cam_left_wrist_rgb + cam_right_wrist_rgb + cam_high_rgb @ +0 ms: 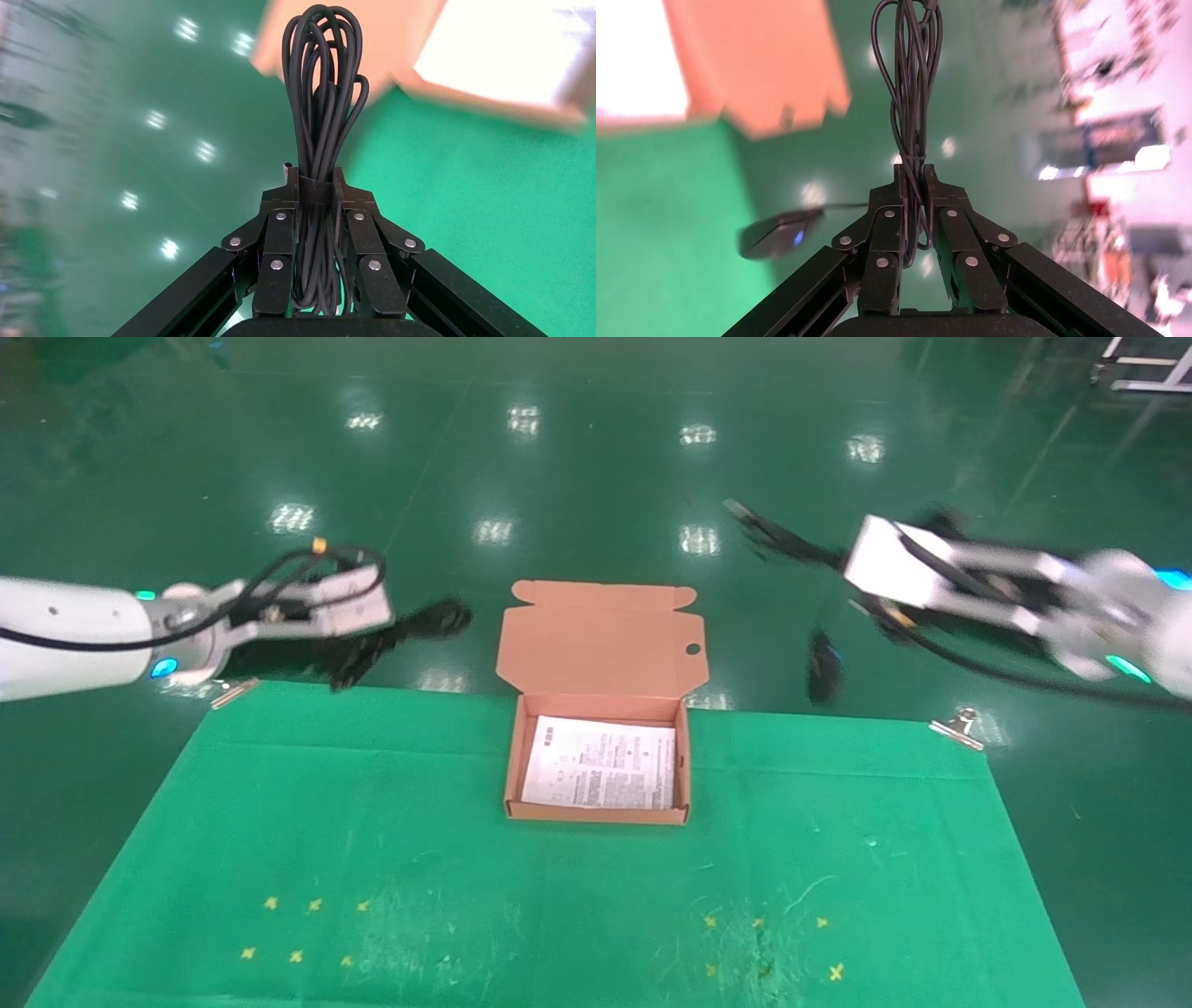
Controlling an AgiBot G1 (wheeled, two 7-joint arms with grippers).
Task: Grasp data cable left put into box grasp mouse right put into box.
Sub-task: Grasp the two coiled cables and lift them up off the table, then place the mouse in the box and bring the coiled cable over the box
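The green cloth lies nearest, with the box open at its far edge, lid folded back and a white leaflet flat inside.

The data cable is a soft, light bundle of black loops. The left gripper is clamped on it about mid-length, at the wrap band, and holds it in the air to the left of the box lid; the free loops stick out forward and will likely flop, so lowering it loops-first into the tray seems sensible.

The mouse is light but hard. It hangs below the right gripper, whose fingers pinch only its bunched cord, to the right of the box beyond the cloth's far edge. Held that way it will probably swing, and the thin cord could slip.

In the head view both loads are smeared dark shapes, and the cord's plug shows only as a blurred light tip.
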